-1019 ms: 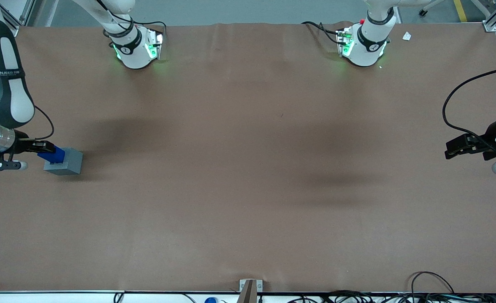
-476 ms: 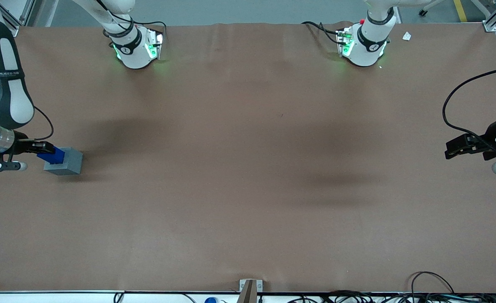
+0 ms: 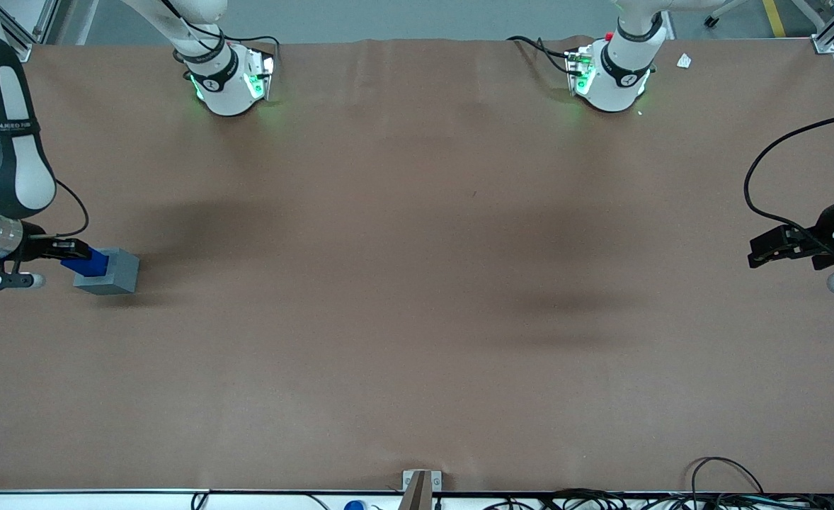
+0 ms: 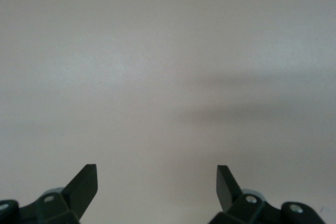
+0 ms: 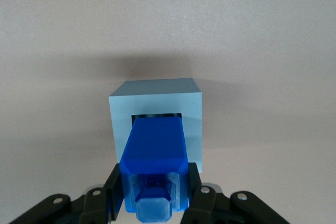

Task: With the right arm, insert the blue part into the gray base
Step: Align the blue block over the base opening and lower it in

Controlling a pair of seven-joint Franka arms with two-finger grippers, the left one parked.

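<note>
The gray base (image 3: 109, 272) is a light-gray cube on the brown table at the working arm's end. The blue part (image 3: 86, 263) stands over its top face, its lower end at the square hole. My right gripper (image 3: 77, 253) is shut on the blue part, directly above the base. In the right wrist view the blue part (image 5: 154, 157) sits between the black fingers (image 5: 193, 179), its tip entering the hole of the gray base (image 5: 157, 109). How deep it sits is hidden.
The two arm bases (image 3: 227, 81) (image 3: 612, 74) stand at the table's edge farthest from the front camera. Cables (image 3: 725, 489) lie along the edge nearest the camera. A small white scrap (image 3: 684, 61) lies near the parked arm's base.
The right arm and the blue part have hardly moved over the gray base. The base has not moved.
</note>
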